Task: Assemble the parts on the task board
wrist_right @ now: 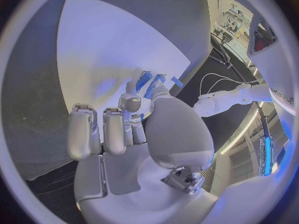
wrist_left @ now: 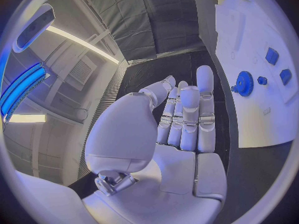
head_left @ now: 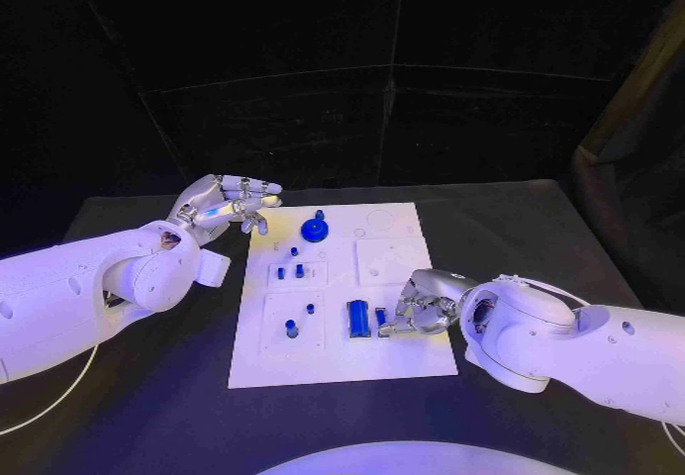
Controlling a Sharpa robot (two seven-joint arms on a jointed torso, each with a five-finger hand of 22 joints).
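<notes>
Task board (head_left: 400, 351), blue parts (head_left: 358, 318), no legible writing, right hand (head_left: 417, 305) beside

Two glossy white arms, bulbous wrist housings; silver segmented left hand (head_left: 226, 206), right hand (head_left: 416, 302); thin white cable beside left arm

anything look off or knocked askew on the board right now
Nothing stands out. The task board lies flat on the black table, roughly square to it. The blue gear and the small blue parts sit on it in tidy rows, none visibly spilled off it or broken.
</notes>
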